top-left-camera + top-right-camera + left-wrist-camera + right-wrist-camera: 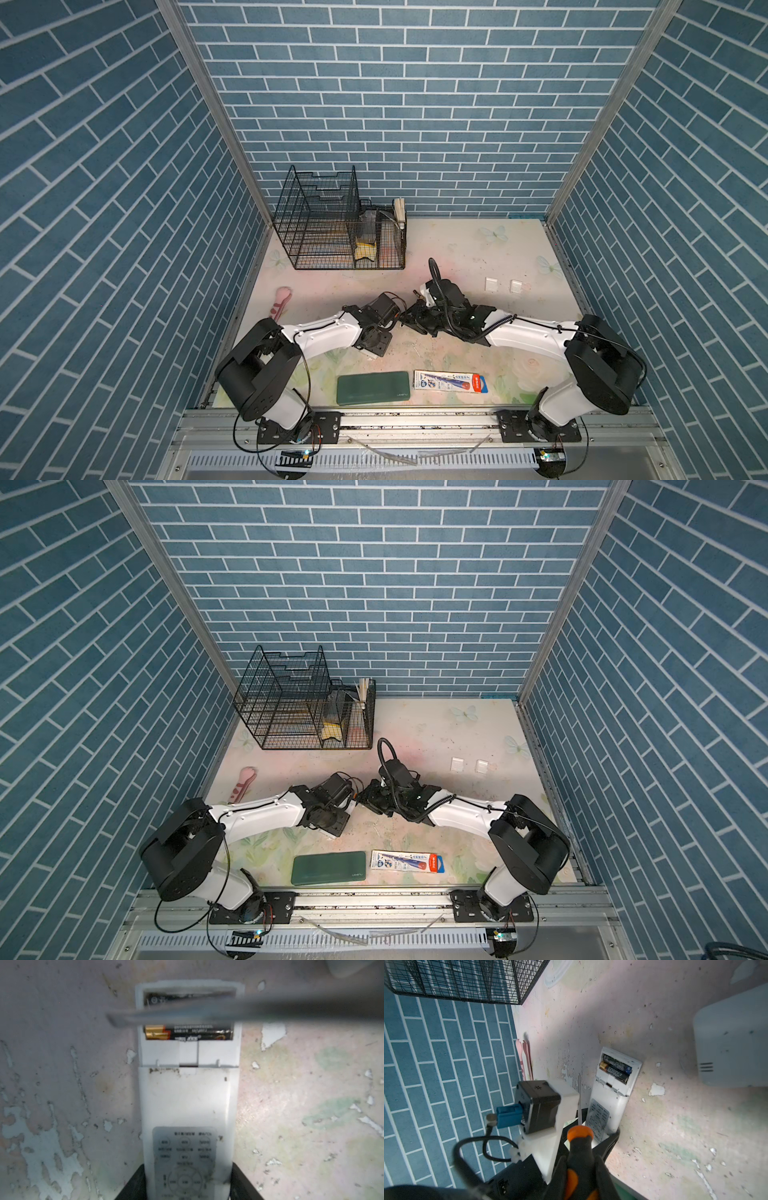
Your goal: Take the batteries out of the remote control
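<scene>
Left gripper half-spread, clamped on the white remote control, compartment uncovered, batteries inside; right gripper nearly closed round the orange-handled screwdriver, shaft crossing the compartment

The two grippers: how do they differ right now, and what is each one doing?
The left gripper clamps the white remote control at its button end; the right gripper is shut on the screwdriver by its orange-and-black handle. The left gripper's jaws stand wide around the remote's body; the right gripper's sit close together on the slim handle. Shared: both are black two-finger claws, each holding something.
</scene>
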You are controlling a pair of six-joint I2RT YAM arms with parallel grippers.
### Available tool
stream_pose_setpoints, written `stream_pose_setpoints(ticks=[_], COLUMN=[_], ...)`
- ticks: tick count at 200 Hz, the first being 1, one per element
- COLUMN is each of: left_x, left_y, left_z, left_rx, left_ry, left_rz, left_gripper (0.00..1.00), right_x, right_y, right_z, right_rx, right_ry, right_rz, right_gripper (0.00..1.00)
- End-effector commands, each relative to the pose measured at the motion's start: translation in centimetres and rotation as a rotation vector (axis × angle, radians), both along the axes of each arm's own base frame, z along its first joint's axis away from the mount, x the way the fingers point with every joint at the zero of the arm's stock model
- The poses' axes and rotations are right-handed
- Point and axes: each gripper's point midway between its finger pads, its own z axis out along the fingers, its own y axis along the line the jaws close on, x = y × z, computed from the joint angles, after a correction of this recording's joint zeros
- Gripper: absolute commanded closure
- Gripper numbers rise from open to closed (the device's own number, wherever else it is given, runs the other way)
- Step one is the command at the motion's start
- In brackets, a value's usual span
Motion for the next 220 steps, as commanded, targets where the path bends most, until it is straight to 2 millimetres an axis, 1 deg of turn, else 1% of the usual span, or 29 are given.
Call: stream_pose_setpoints(ticks=[1, 18, 29, 37, 49, 72, 107, 142, 170, 186, 220], left_x=[-1.4, -1.3, -1.3, -1.3, -1.3, -1.3, -1.6, -1.8, -2.0, -2.1, -1.8], left_y=[0.0, 0.0, 0.1, 0.1, 0.2, 0.3, 0.8, 1.6, 2.1, 2.4, 2.2], left_z=[-1.0, -0.8, -0.8, -0.7, -0.7, -0.6, -0.6, -0.1, 0.0, -0.2, -0.3], left_rx=[0.018, 0.018, 0.018, 0.017, 0.017, 0.02, 0.027, 0.036, 0.045, 0.049, 0.041], left_ry=[0.057, 0.051, 0.048, 0.047, 0.046, 0.043, 0.044, 0.03, 0.025, 0.032, 0.035], left_rz=[-0.038, -0.033, -0.029, -0.03, -0.024, -0.014, 0.005, 0.022, 0.039, 0.05, 0.054], left_gripper=[0.79, 0.78, 0.74, 0.7, 0.62, 0.48, 0.36, 0.26, 0.24, 0.28, 0.4], right_x=[0.3, -0.1, -0.3, -0.5, -0.8, -1.4, -1.7, -1.5, -1.4, -1.3, -1.2], right_y=[0.4, -0.7, -1.5, -2.1, -3.0, -4.1, -5.1, -4.9, -4.5, -4.3, -3.9], right_z=[2.7, 1.6, 1.3, 1.0, 0.9, 0.8, 1.0, 1.0, 1.0, 1.0, 0.7], right_rx=[0.031, -0.035, -0.072, -0.103, -0.139, -0.162, -0.178, -0.174, -0.165, -0.161, -0.157], right_ry=[-0.059, -0.045, -0.042, -0.043, -0.046, -0.039, -0.036, -0.038, -0.038, -0.038, -0.03], right_rz=[0.014, 0.007, 0.004, 0.0, -0.005, -0.012, -0.028, -0.031, -0.026, -0.021, -0.014], right_gripper=[1.0, 1.0, 1.0, 1.0, 1.0, 1.0, 1.0, 1.0, 1.0, 1.0, 1.0])
